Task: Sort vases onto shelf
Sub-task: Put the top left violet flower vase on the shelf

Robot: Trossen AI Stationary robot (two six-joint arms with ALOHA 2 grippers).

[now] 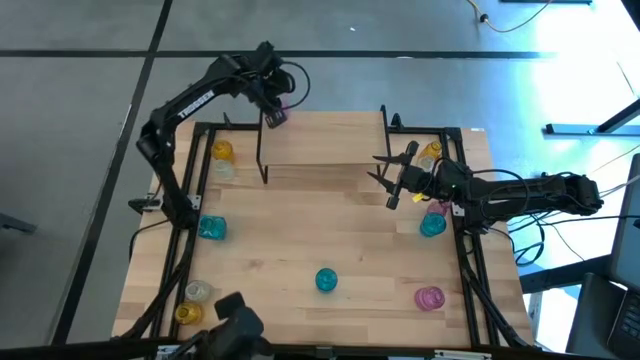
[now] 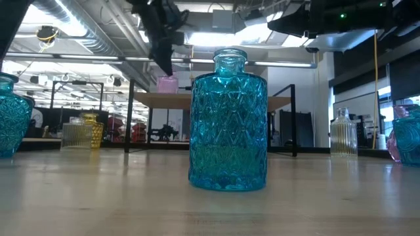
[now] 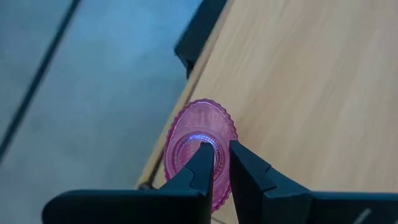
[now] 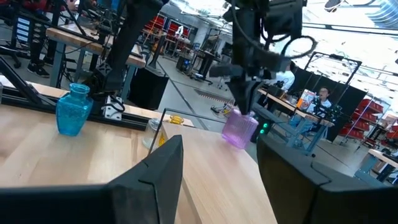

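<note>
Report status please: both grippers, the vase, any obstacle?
Left gripper shut on pink vase rim, at shelf back-left corner. Right gripper open, empty, by the shelf's right end. Nothing in the way.

Both arms are black, built of slim tubular links and bulkier joint housings. White lettering runs along the left arm's [image 1: 195, 100] upper link. Black cables loop near the wrists. Each tool ends in two flat, tapered black fingers [image 3: 202, 165].

Note: pink vase [image 3: 200, 151] base hidden below left gripper [image 3: 221, 163] jaws; shelf [image 3: 298, 74] legs out of your wrist view.
</note>
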